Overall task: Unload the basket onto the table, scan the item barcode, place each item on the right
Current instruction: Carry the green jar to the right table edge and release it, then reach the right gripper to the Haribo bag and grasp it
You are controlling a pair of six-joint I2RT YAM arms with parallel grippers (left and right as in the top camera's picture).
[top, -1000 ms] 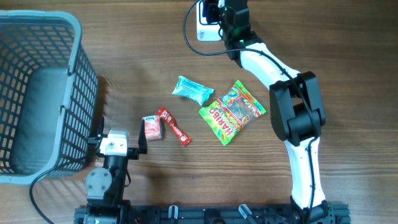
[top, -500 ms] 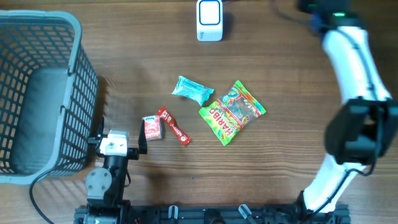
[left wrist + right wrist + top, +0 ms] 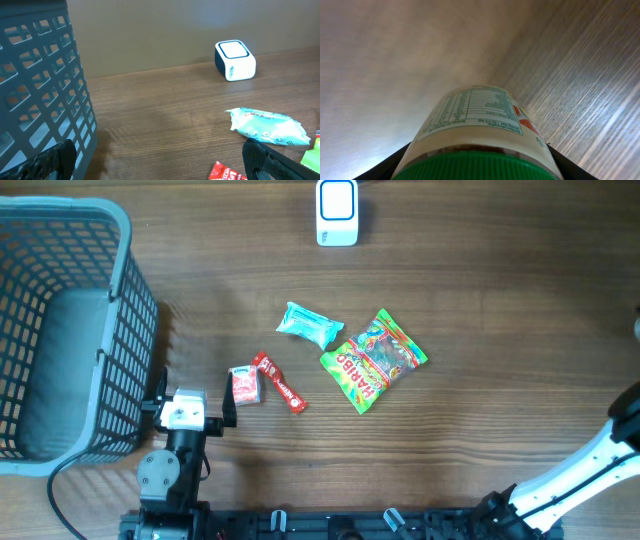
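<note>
Your right gripper [image 3: 475,167] clasps the green-lidded jar [image 3: 475,117] between its jaws, printed label uppermost. Your left gripper [image 3: 160,167] stands wide open, with the scanner [image 3: 235,60] well ahead of its jaws, rightward.

HARIBO on the green candy bag [image 3: 373,360], label print on the jar [image 3: 475,120] illegible

Worktop [image 3: 500,410]: wood, fine visible grain, low sheen.
Basket [image 3: 45,75], left of the left tool [image 3: 157,167]: grey plastic lattice, matt.
Scanner [image 3: 235,60], ahead and right of it: smooth white and blue plastic, slightly glossy.
Teal packet [image 3: 270,127]: crinkled plastic film.
Bottle [image 3: 475,120], in the right tool [image 3: 472,162]: pale plastic, matt printed label, ribbed green cap [image 3: 445,169].
</note>
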